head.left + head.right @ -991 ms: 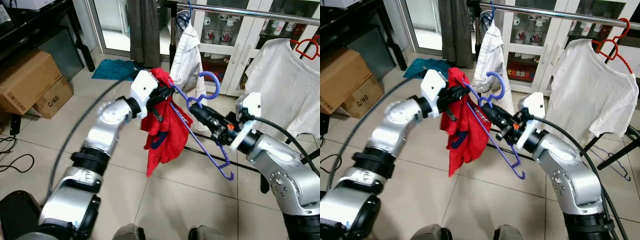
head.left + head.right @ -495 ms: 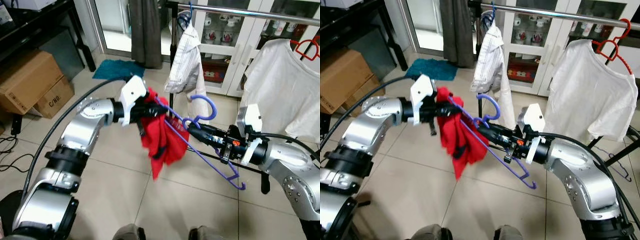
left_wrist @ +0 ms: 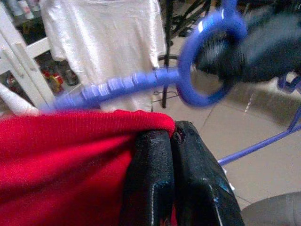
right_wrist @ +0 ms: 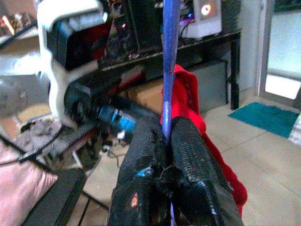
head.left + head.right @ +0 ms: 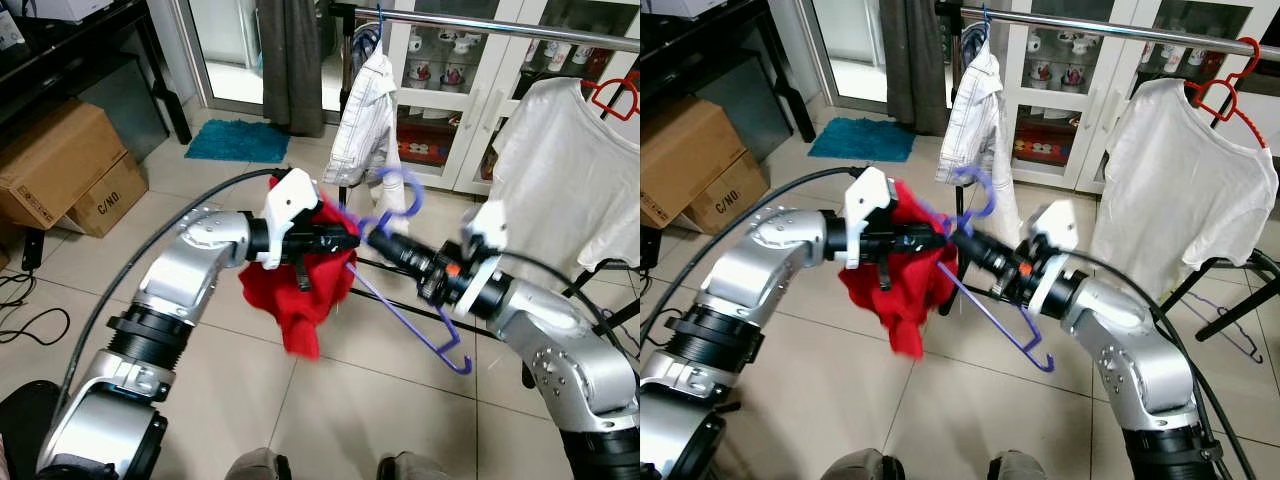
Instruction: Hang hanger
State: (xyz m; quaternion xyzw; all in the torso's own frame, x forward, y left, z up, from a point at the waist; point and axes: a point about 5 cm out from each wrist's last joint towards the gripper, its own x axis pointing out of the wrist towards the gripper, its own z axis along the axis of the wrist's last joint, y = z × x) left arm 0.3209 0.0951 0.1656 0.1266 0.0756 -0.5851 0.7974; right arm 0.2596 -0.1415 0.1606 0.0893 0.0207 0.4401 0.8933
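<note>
A purple plastic hanger (image 5: 405, 300) is held at chest height before me, its hook (image 5: 398, 190) pointing up. A red garment (image 5: 300, 290) hangs bunched over the hanger's left end. My left gripper (image 5: 345, 240) is shut on the red garment's edge (image 3: 94, 155), right beside the hanger's ring (image 3: 207, 61). My right gripper (image 5: 385, 240) is shut on the hanger's neck (image 4: 168, 70), fingertip to fingertip with the left one. A metal clothes rail (image 5: 500, 22) runs across the top, behind the hanger.
A white striped shirt (image 5: 365, 120) and a white T-shirt (image 5: 560, 170) on a red hanger (image 5: 615, 95) hang from the rail. A glass cabinet (image 5: 1060, 60) stands behind. Cardboard boxes (image 5: 60, 165) sit at the left, a teal mat (image 5: 238, 140) on the tiled floor.
Both grippers have come closer together, and the hanger has stayed in much the same place and at much the same slant. The red garment has bunched up lower below the left gripper.
</note>
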